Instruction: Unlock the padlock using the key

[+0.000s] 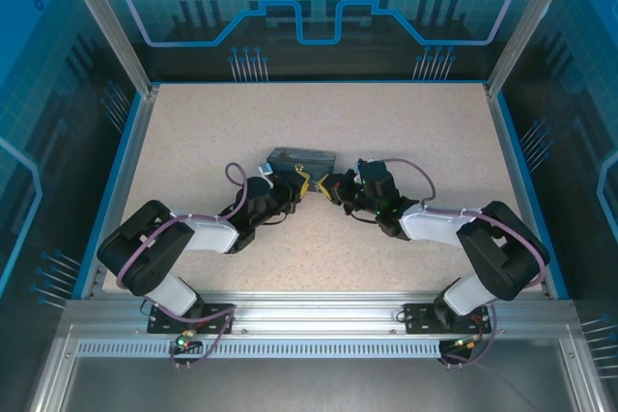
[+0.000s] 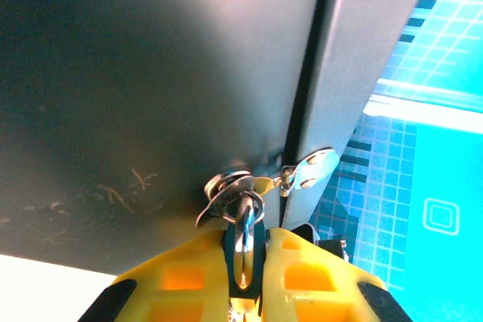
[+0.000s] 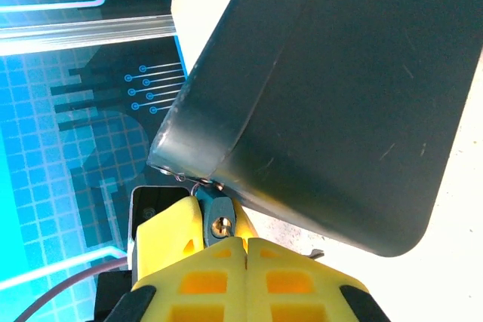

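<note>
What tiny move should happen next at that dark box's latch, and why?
Probably ease the right end effector, which may be pinching the key, toward the padlock. The left end effector grips the padlock, and its brass keyhole looks empty.

The left gripper's yellow fingers pinch the small dark padlock, its brass keyway facing the camera, just beneath the dark box's corner.
</note>
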Motion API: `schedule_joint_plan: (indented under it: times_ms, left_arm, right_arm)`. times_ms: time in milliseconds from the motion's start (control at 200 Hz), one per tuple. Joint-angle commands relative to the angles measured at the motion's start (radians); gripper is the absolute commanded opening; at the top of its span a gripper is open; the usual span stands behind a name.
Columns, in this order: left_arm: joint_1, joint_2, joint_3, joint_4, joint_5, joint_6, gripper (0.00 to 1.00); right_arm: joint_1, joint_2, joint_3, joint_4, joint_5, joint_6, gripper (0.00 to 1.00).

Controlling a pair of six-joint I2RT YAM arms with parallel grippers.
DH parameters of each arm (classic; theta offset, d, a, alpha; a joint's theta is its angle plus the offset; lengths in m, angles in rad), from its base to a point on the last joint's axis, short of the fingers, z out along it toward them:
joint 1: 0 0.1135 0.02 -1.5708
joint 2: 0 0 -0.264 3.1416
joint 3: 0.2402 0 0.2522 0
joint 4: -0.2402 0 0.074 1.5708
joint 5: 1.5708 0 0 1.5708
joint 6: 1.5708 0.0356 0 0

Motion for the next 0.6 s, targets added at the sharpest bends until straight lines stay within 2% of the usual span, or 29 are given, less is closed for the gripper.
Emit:
schedule_joint_plan:
  times_ms: [0, 205, 595]
  left_arm:
    - [-0.026, 0.0, -0.001, 0.093, 0.051, -0.017, 0.0]
    - [-0.033, 0.002, -0.001, 0.097, 0.049, -0.016, 0.0]
    - [-0.044, 0.008, -0.001, 0.095, 0.048, -0.01, 0.0]
  right_arm:
    - [0.001, 0.018, -0.006, 0.097, 0.002, 0.075, 0.0]
    - [0.002, 0.039, -0.038, 0.197, 0.004, 0.178, 0.0]
    - [0.009, 0.012, -0.02, 0.169, 0.017, 0.17, 0.0]
